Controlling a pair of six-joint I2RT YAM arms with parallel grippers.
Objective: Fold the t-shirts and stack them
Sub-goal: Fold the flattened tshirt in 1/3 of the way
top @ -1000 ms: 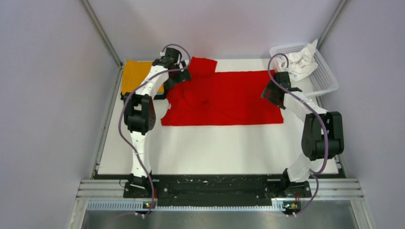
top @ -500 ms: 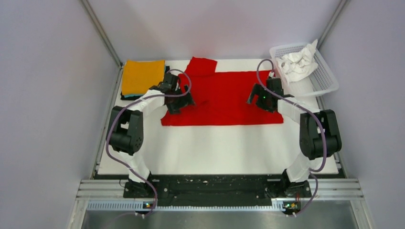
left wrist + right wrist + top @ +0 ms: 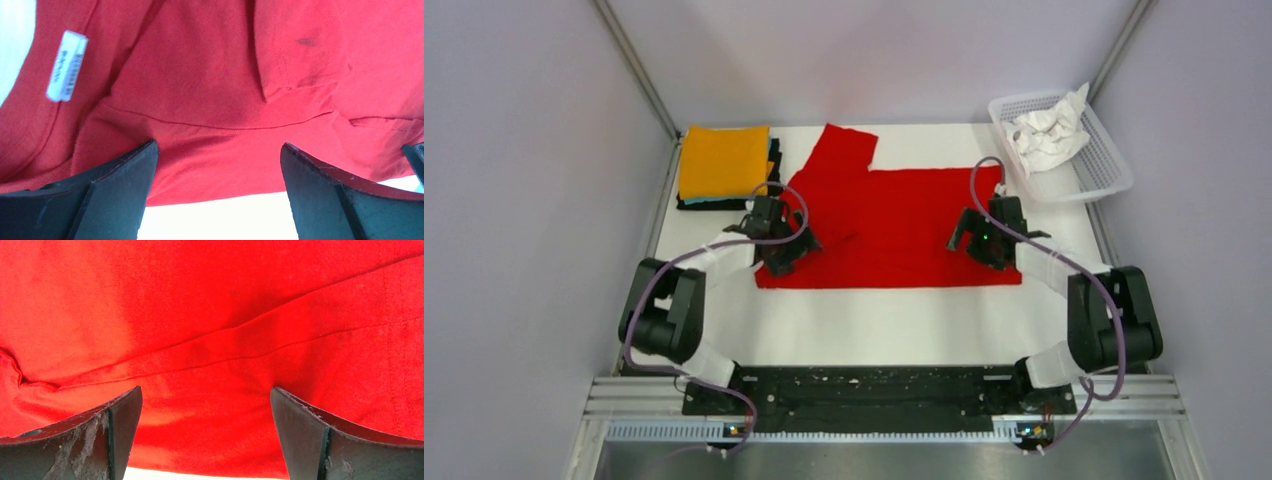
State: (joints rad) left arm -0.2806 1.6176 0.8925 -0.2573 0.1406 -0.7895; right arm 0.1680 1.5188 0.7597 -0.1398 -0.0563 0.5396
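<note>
Left to right. Back-left corner of the surface (image 3: pixel 874 320): your finished stack (image 3: pixel 722 165), orange shirt on top, teal and black edges showing under it. How many layers sit below I can't tell from the overhead view. That part is done. Next, left claw (image 3: pixel 776 245): fingers spread wide, holding nothing, hanging low over the near-left corner of the red t-shirt (image 3: pixel 904 215). Wrist view puts it at the collar end, with the white neck label (image 3: pixel 66 65) off to its left and the shirt's near edge running between the fingers, bare surface below it. The red t-shirt lies across the middle of the surface, collar left, hem right, mostly flat. The far sleeve (image 3: pixel 846 145) sticks out toward the back wall. The near sleeve looks turned in over the chest, with a loose crease there. Right claw (image 3: pixel 980 235): also spread wide and empty, low over the near-right part of the shirt, close to its near edge. Its wrist view shows only red cloth with a shallow diagonal wrinkle between the fingers. Neither claw has cloth pinched. Far right, back corner: white mesh basket (image 3: pixel 1114 170) with a crumpled white t-shirt (image 3: pixel 1046 135) in it, untouched. My read: you're past halfway. The red one is spread and at most partly folded, so it needs its folds and a move onto the stack. Then the white one needs the full cycle. Both open claws are sliding the red shirt toward the near side of the surface.
</note>
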